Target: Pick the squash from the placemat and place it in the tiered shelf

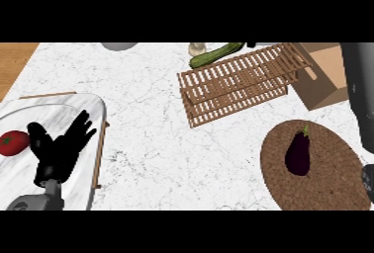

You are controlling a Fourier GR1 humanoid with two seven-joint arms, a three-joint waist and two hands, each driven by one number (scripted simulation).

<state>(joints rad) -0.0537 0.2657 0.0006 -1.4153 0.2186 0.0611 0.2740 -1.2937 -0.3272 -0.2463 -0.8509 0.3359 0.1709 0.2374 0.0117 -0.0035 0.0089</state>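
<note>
A dark purple, eggplant-shaped vegetable (pixel 298 153) with a green stem lies on the round brown woven placemat (pixel 329 183) at the lower right. The wooden slatted tiered shelf (pixel 237 84) lies above it, near the counter's back, with nothing on its slats. My left hand (pixel 58 148) is open at the lower left, fingers spread over a marble tray (pixel 80 192), far from the placemat. A dark grey shape (pixel 361 94) runs along the right edge; my right hand partly shows there.
A red tomato (pixel 13 143) sits on the tray just left of my left hand. A green zucchini (pixel 215 55) and a pale bulb (pixel 197 49) lie behind the shelf. A cardboard box (pixel 325 81) stands right of the shelf. A grey bowl (pixel 119 46) is at the back.
</note>
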